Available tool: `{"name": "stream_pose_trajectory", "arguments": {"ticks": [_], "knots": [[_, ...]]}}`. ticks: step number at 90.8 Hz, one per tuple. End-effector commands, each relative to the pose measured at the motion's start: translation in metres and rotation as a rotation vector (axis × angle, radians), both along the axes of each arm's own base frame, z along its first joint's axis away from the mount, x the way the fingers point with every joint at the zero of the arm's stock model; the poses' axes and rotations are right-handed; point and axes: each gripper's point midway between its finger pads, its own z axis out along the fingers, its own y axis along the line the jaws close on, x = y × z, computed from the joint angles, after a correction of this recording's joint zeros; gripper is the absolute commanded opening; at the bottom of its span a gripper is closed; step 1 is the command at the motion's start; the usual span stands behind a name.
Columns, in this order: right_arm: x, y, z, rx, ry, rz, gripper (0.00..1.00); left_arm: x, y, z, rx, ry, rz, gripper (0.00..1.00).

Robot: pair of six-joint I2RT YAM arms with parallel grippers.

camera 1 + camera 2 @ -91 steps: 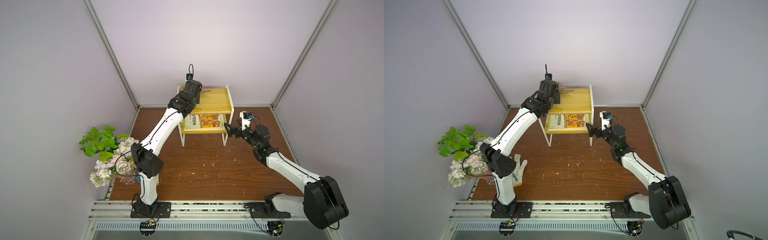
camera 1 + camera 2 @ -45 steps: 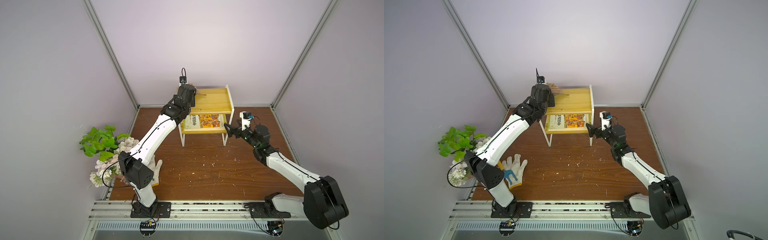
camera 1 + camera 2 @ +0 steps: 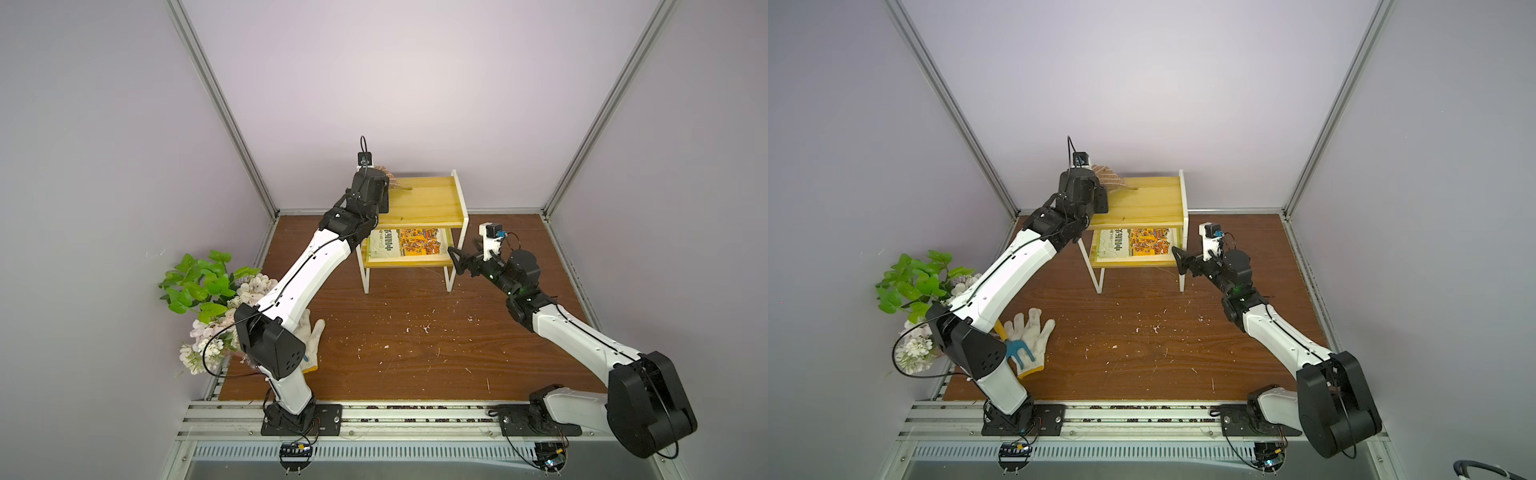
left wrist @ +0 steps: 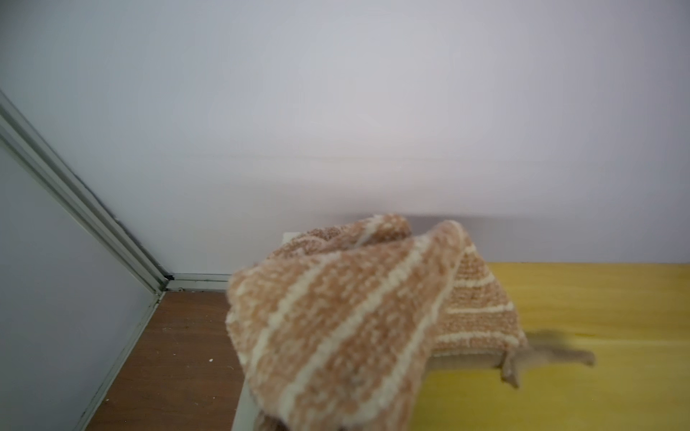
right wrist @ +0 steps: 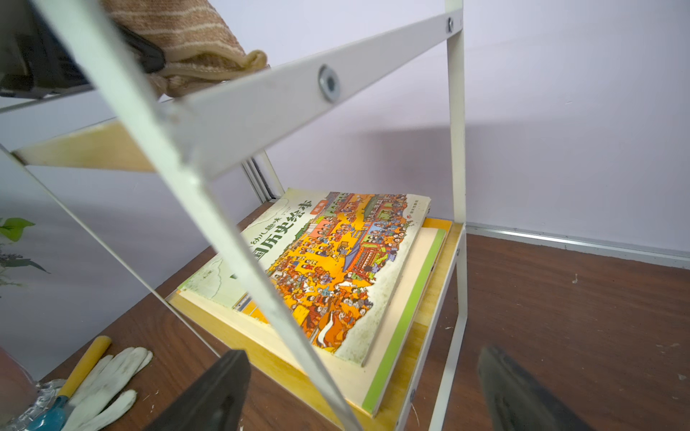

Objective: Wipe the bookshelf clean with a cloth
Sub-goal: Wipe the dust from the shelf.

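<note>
The bookshelf (image 3: 428, 205) (image 3: 1144, 203) stands at the back wall, yellow boards in a white frame. The tan striped cloth (image 3: 390, 182) (image 3: 1106, 178) (image 4: 354, 317) lies bunched on the far left corner of its top board, partly hanging over the edge. My left gripper (image 3: 380, 192) is shut on the cloth; the fabric hides its jaws in the left wrist view. My right gripper (image 3: 458, 261) (image 5: 360, 392) stands open at the shelf's front right leg (image 5: 231, 239). That leg runs between the gripper's fingers in the right wrist view, and the gripper holds nothing.
Books (image 3: 409, 244) (image 5: 336, 268) lie on the lower board. A white glove (image 3: 1030, 332) and a blue hand rake (image 3: 1017, 348) lie at front left beside a vase of flowers (image 3: 203, 291). Pale crumbs (image 3: 415, 328) dot the brown floor. The walls stand close behind and at both sides.
My left gripper has drawn the cloth leftward along the top board to its far left corner. The right arm has not moved.
</note>
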Motion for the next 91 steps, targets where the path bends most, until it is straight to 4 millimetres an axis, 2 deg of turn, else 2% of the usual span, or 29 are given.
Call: {"name": "stream_pose_trajectory", "arguments": {"ticks": [1, 11, 18, 26, 37, 49, 58, 70, 81, 91], "knots": [[0.005, 0.003, 0.023, 0.037, -0.049, 0.0, 0.97, -0.038, -0.001, 0.012, -0.007, -0.003, -0.027, 0.0], [0.004, 0.002, 0.021, 0.037, -0.047, -0.005, 0.97, -0.078, 0.004, 0.018, -0.005, -0.022, -0.04, 0.0], [0.005, 0.001, 0.019, 0.03, -0.044, -0.011, 0.97, -0.086, 0.014, 0.011, 0.002, -0.013, -0.023, 0.0], [0.005, 0.0, 0.018, 0.024, -0.044, -0.018, 0.97, -0.077, 0.013, -0.006, 0.005, 0.026, -0.032, 0.0], [0.006, 0.0, 0.017, 0.028, -0.039, -0.02, 0.97, -0.046, 0.0, -0.02, 0.023, 0.068, -0.061, 0.0], [0.005, 0.001, 0.019, 0.038, -0.036, -0.011, 0.97, -0.008, -0.009, -0.006, 0.036, 0.039, -0.051, 0.0], [0.003, 0.001, 0.024, 0.046, -0.045, -0.009, 0.97, 0.006, -0.01, 0.011, 0.036, -0.003, -0.025, 0.0], [0.002, 0.0, 0.026, 0.046, -0.051, -0.012, 0.97, 0.007, 0.007, 0.017, 0.065, -0.022, 0.072, 0.0], [0.001, -0.001, 0.026, 0.04, -0.053, -0.014, 0.97, -0.011, 0.035, 0.014, 0.124, -0.019, 0.176, 0.0], [0.001, -0.001, 0.025, 0.037, -0.052, -0.017, 0.97, -0.024, 0.062, 0.016, 0.264, -0.019, 0.281, 0.0]]}}
